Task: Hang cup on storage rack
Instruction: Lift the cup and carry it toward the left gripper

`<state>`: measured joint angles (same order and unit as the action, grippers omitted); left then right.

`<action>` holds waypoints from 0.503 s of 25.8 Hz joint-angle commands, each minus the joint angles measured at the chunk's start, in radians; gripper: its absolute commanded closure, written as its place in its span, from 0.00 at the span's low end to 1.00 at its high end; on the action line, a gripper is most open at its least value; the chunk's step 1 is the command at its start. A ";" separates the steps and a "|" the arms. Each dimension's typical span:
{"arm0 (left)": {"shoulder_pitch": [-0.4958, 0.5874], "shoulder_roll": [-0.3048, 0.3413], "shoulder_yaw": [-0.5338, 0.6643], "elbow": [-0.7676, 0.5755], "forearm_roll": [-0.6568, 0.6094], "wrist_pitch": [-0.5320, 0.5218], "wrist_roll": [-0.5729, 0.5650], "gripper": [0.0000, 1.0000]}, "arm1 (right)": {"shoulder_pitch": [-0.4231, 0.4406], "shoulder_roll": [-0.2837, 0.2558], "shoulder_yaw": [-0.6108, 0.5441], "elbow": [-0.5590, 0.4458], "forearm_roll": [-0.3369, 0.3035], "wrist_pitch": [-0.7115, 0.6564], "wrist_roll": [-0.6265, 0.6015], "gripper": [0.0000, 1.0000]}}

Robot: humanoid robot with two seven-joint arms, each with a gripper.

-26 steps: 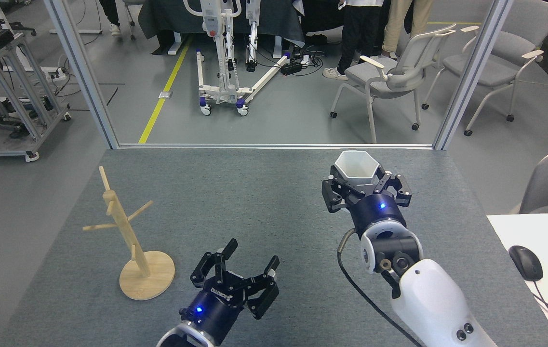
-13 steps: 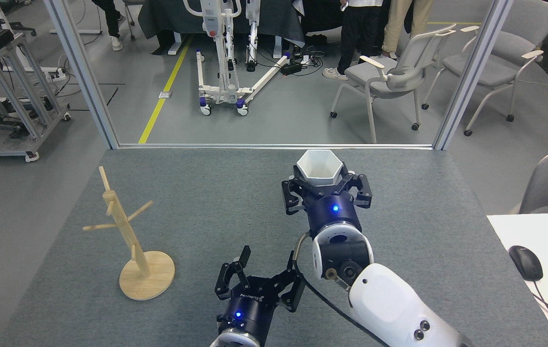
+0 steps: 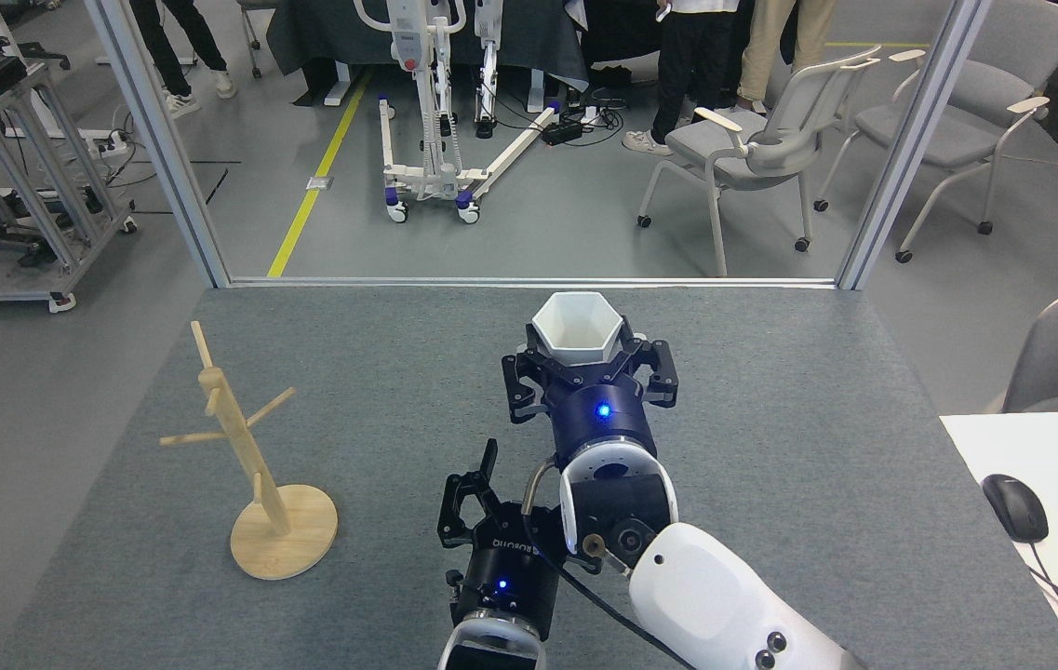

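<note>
The cup (image 3: 577, 340) is white, hexagonal rim up, mouth open to the camera, empty inside. It sits upright between the fingers of the right gripper (image 3: 584, 365), which close against its lower faceted walls; only the upper part of the cup shows above the black fingers. It is lifted off the grey table (image 3: 817, 447). It is near the middle of the table, toward the far edge.

The right arm comes in from the lower right, blue light lit on the wrist.

The left gripper (image 3: 501, 502) lies just below and left of the right wrist, near the bottom edge. One finger stands up on its left; the right side is hidden behind the right arm, so I cannot tell how far it is spread. It holds nothing visible.

The storage rack (image 3: 249, 447) stands on the left of the table, well apart from the cup, pegs bare, post leaning left in view.

A computer mouse (image 3: 1015, 507) rests on a white desk (image 3: 975, 447) at the right.
</note>
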<state>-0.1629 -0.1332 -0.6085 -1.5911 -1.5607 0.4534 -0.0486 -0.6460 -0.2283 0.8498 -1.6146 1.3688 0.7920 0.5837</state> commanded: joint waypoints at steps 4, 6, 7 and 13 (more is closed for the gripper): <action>-0.044 -0.002 -0.020 0.022 -0.001 -0.001 -0.034 0.02 | 0.016 0.038 0.002 0.001 0.036 0.000 0.001 1.00; -0.064 -0.002 -0.019 0.048 -0.001 -0.013 -0.043 0.01 | 0.029 0.053 0.002 0.001 0.064 0.000 0.005 1.00; -0.075 -0.002 -0.017 0.053 -0.001 -0.016 -0.043 0.02 | 0.035 0.063 0.003 -0.001 0.075 0.000 0.015 1.00; -0.116 -0.002 -0.013 0.082 0.014 -0.007 -0.046 0.02 | 0.068 0.102 0.031 -0.004 0.147 0.003 0.048 1.00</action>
<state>-0.2636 -0.1350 -0.6234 -1.5212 -1.5527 0.4408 -0.0942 -0.5955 -0.1454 0.8714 -1.6163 1.4795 0.7935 0.6223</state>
